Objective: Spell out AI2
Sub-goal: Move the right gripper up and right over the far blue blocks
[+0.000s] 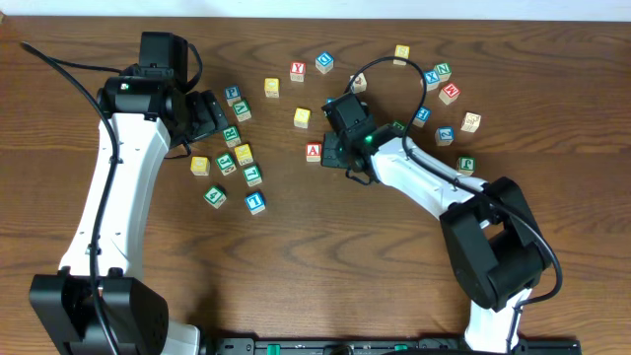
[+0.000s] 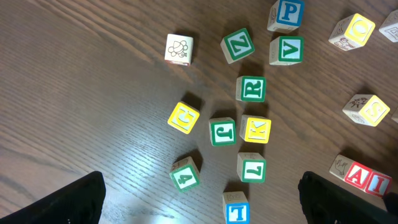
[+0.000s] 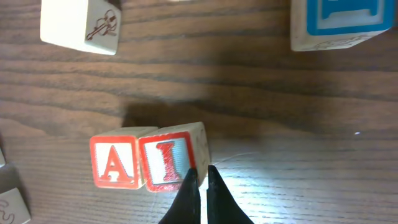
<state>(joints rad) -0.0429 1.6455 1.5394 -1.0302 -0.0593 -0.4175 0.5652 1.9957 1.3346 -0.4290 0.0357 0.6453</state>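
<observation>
Couldn't see I cube (image 3: 166, 155) overhead, buried under right hand (image 3: 201, 180); in wrist view, lower corner behind fingertips (image 3: 188, 193). Got blue-framed cube (image 3: 339, 22) cropped at top edge, char. unreadable. Left wrist: saw P cube (image 2: 286, 12) cut at top, blue cube (image 2: 237, 210) at btm; caught only corner bits of left hand's fingers (image 2: 78, 199).

Table (image 3: 311, 81): dark brown wood, visible grain, low sheen, glare patches.
A block (image 3: 114, 162), I block (image 3: 166, 158): pale bare wood, red painted faces, satin.
Right gripper (image 3: 201, 177): black, matt, smooth.
Arm casing (image 1: 118, 187): white, smooth plastic.
</observation>
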